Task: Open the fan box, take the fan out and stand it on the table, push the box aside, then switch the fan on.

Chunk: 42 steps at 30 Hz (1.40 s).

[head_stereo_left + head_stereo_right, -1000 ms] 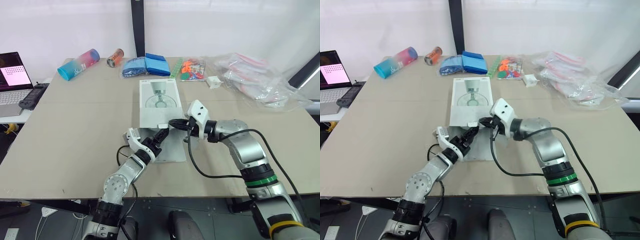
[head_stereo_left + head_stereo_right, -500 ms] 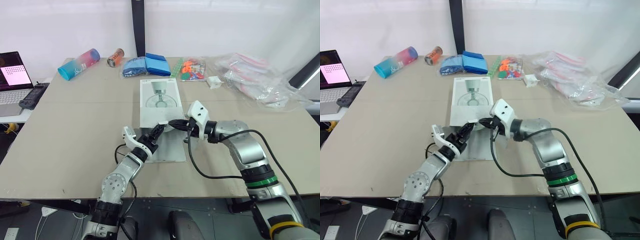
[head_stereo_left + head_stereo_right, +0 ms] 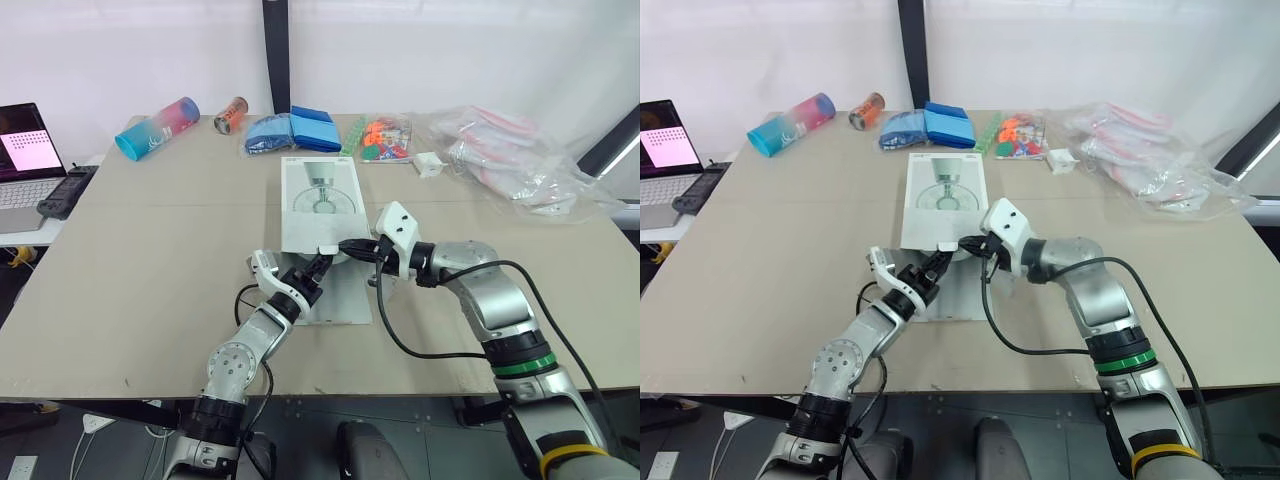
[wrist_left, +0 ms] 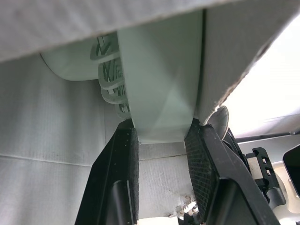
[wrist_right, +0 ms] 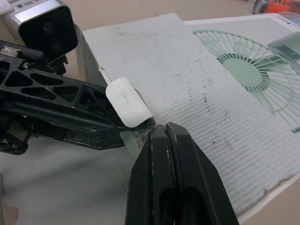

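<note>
Bare table [image 3: 150, 250] spreads wide either side of the box [image 3: 320, 195]. Its near mouth is crowded: the left gripper [image 3: 318, 268] clamps the fan [image 4: 159, 93] inside, the right gripper [image 3: 345, 245] just beside. Bags [image 3: 520, 165] and packs [image 3: 295, 130] line the far edge.

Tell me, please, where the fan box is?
In the eye views the fan box lies mid-table, its open near end at the left gripper and right gripper, blue pouches beyond.
</note>
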### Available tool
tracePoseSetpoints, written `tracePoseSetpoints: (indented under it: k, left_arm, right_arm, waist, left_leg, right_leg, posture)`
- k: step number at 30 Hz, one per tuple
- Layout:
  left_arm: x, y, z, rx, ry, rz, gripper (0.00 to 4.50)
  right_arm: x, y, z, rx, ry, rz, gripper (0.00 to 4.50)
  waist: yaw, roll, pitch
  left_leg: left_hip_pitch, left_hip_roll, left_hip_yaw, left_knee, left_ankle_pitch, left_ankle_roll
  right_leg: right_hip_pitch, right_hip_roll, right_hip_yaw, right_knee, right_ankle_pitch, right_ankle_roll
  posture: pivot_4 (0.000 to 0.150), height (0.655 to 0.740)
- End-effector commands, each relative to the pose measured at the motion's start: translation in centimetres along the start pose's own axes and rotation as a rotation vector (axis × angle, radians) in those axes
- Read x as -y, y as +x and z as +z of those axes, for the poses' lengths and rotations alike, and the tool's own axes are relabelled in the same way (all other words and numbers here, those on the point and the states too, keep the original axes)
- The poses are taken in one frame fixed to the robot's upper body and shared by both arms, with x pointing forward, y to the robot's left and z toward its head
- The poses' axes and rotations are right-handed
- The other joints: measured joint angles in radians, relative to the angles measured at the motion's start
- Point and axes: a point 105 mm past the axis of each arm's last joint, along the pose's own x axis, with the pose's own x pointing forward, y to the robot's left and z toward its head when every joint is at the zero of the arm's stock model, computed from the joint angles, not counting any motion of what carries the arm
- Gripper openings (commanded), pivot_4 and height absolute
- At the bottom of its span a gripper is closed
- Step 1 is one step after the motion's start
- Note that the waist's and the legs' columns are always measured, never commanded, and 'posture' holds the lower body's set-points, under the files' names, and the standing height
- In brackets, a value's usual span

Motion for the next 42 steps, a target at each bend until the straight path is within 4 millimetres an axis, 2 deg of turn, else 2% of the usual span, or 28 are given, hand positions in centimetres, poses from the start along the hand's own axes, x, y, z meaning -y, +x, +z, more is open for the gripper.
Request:
tracePoseSetpoints:
  k: [1,8,18,33,40,41,42]
  left_arm:
    - [1.1,0.2,-2.6,-0.019,-0.115,-0.042,0.95]
    - [1.2,-0.6,-2.5,-0.045,-0.095,-0.048,0.95]
    - [2.2,-1.7,-3.6,-0.142,-0.085,-0.089,0.95]
    - [4.0,-7.0,-4.1,-0.294,-0.1,-0.152,0.95]
    - [3.4,-7.0,-4.4,-0.306,-0.115,-0.12,0.95]
    - [3.4,-7.0,-4.4,-0.31,-0.116,-0.122,1.99]
    - [3.4,-7.0,-4.4,-0.311,-0.117,-0.121,2.28]
  right_arm:
    - [-0.4,0.0,-1.5,-0.059,0.028,0.011,0.0]
    - [-0.5,0.1,-1.6,-0.057,0.031,0.011,0.0]
    - [-0.5,0.3,-1.6,-0.053,0.032,0.014,0.0]
    - [-0.4,0.3,-1.7,-0.054,0.031,0.017,0.0]
    - [-0.4,0.4,-1.6,-0.051,0.03,0.018,0.0]
    - [-0.4,0.4,-1.7,-0.051,0.03,0.017,0.0]
    - [-0.4,0.4,-1.7,-0.052,0.03,0.017,0.0]
  waist:
    - [0.0,0.0,0.0]
    - [0.0,0.0,0.0]
    - [0.0,0.0,0.0]
    - [0.001,0.0,0.0]
    - [0.001,0.0,0.0]
    - [0.001,0.0,0.001]
    - [0.001,0.0,0.0]
  left_leg:
    - [0.0,0.0,0.0,0.0,0.0,0.0]
    - [0.0,0.0,0.0,-0.001,0.0,0.0]
    - [0.0,0.0,0.0,-0.002,0.0,0.0]
    - [0.0,0.0,-0.001,-0.003,0.0,-0.001]
    - [0.0,0.0,-0.001,-0.003,0.0,-0.001]
    - [0.0,0.0,-0.001,-0.003,0.0,-0.001]
    - [0.0,0.0,-0.001,-0.003,0.0,-0.001]
  right_leg:
    - [0.0,0.0,0.0,0.0,0.0,0.0]
    - [0.0,0.0,0.0,-0.001,0.0,0.0]
    - [0.0,0.0,0.0,-0.002,0.0,0.0]
    - [0.0,-0.001,0.0,-0.002,-0.001,0.0]
    - [0.0,-0.001,-0.001,-0.002,-0.001,0.0]
    - [0.0,-0.001,-0.001,-0.002,-0.001,0.0]
    - [0.0,-0.001,-0.001,-0.002,-0.001,0.0]
  posture:
    - [0.15,0.74]
    - [0.15,0.74]
    - [0.15,0.74]
    - [0.15,0.74]
    - [0.15,0.74]
    - [0.15,0.74]
    - [0.15,0.74]
